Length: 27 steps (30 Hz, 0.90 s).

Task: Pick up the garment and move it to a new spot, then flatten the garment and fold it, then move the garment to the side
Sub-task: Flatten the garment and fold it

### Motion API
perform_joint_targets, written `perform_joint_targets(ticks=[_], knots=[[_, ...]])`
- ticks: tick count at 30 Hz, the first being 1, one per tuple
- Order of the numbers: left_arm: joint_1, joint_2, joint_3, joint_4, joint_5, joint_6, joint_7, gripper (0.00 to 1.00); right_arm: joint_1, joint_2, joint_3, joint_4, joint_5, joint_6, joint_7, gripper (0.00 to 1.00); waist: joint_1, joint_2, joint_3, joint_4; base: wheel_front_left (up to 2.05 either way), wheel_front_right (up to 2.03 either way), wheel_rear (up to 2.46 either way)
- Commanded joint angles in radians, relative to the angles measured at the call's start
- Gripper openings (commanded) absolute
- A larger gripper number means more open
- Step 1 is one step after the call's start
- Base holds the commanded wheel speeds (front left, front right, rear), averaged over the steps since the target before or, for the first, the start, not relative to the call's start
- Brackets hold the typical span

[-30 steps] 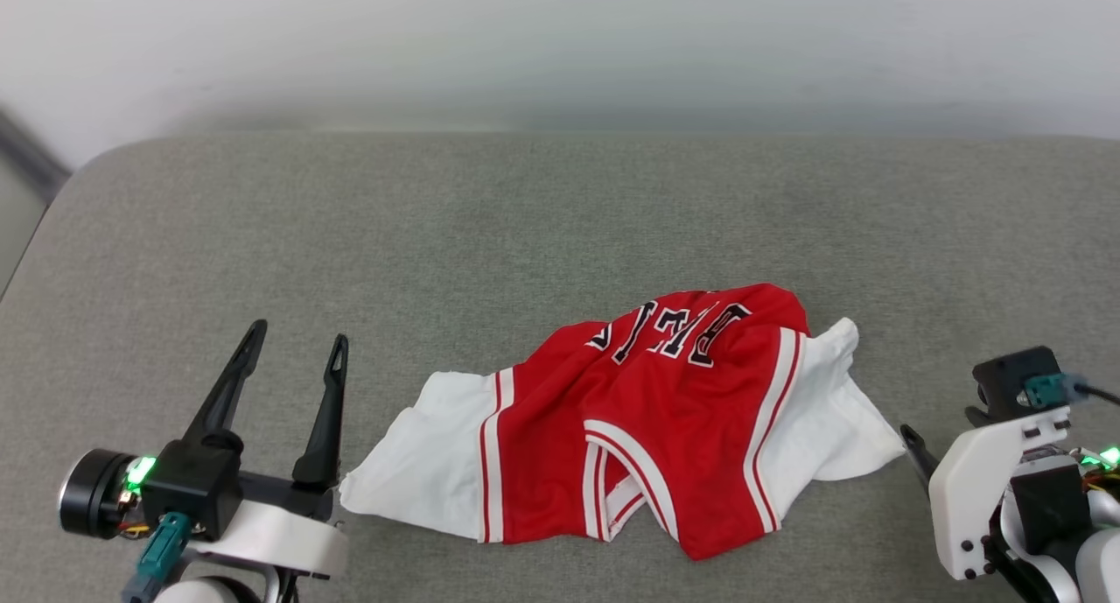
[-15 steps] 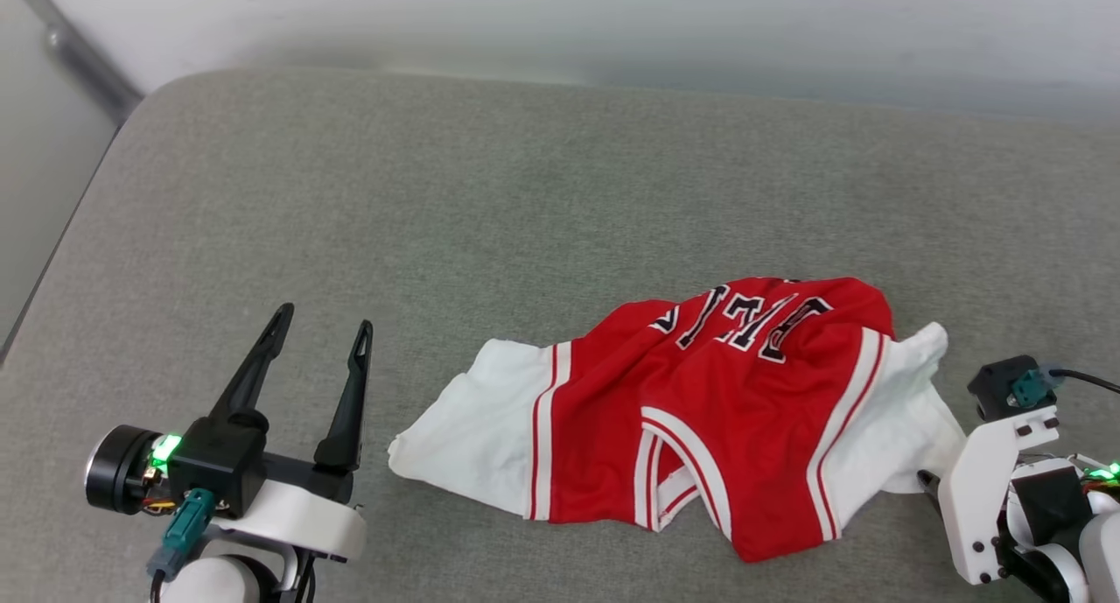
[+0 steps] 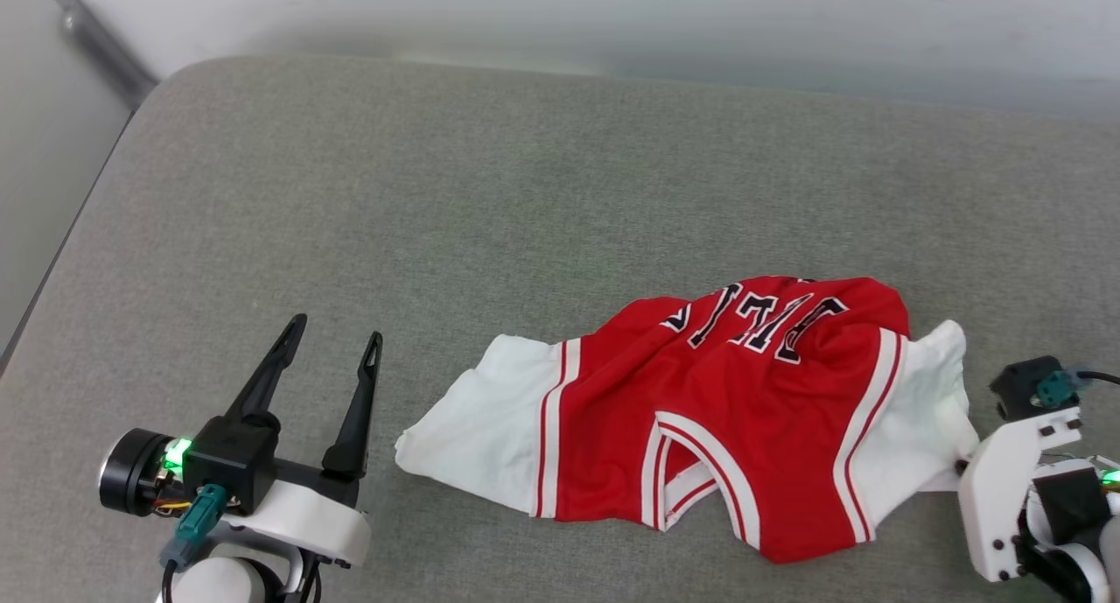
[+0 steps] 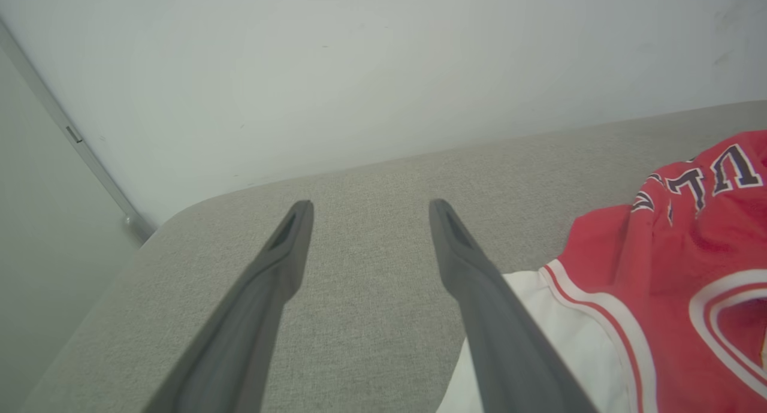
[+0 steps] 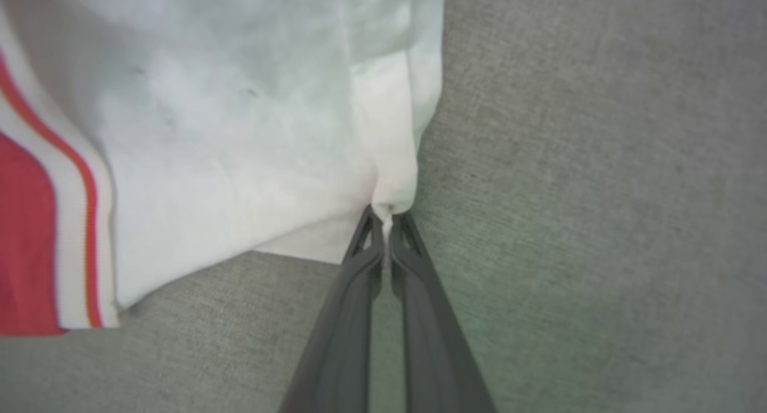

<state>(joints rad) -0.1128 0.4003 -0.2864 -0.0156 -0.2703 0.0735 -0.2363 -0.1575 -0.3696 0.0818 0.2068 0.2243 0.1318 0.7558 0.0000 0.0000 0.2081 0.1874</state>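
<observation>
The garment (image 3: 752,410), a red shirt with white sleeves, striped trim and black lettering, lies rumpled on the grey cushion (image 3: 490,200). In the right wrist view my right gripper (image 5: 386,215) is shut on the edge of the garment's (image 5: 239,137) white right sleeve, the cloth pinched at its fingertips. Its white wrist housing (image 3: 1006,489) sits at the shirt's right end in the head view, fingers hidden. My left gripper (image 3: 337,340) stands open left of the other white sleeve, with nothing between its fingers (image 4: 473,269). The garment (image 4: 671,269) lies to the right in the left wrist view.
The cushion's rounded left edge (image 3: 79,227) drops off beside a pale wall (image 3: 612,17) with a grey strip (image 3: 96,43) in the corner. Bare grey cushion stretches behind and left of the shirt.
The head camera has turned, shifting the whole picture right and up. My right gripper has closed on the white sleeve's edge. The left gripper stays open.
</observation>
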Motion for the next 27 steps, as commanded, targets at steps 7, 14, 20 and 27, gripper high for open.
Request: perform_joint_targets(ticks=[7,14,20,27], knots=[[0.011,0.008,0.007,0.011,-0.013,0.007,-0.006,1.0,0.065,-0.054,-0.076,0.013,0.025,-0.002,0.017,0.0,0.0,0.0,-0.041,-0.05,0.0,0.0,0.0],[0.028,0.015,0.006,0.013,-0.022,0.01,-0.007,1.0,0.123,-0.082,-0.169,-0.015,0.025,-0.002,0.033,0.0,0.0,0.0,-0.062,-0.078,0.0,0.0,0.0],[0.038,0.02,-0.002,0.018,-0.028,0.005,0.0,1.0,0.128,-0.065,-0.18,-0.015,0.009,-0.001,-0.021,1.0,0.0,0.0,-0.072,-0.094,0.0,0.0,0.0],[0.07,0.026,0.002,0.006,-0.046,0.012,0.009,1.0,0.103,-0.004,-0.226,-0.066,0.018,-0.001,-0.219,1.0,0.0,0.0,-0.108,-0.12,0.0,0.0,0.0]])
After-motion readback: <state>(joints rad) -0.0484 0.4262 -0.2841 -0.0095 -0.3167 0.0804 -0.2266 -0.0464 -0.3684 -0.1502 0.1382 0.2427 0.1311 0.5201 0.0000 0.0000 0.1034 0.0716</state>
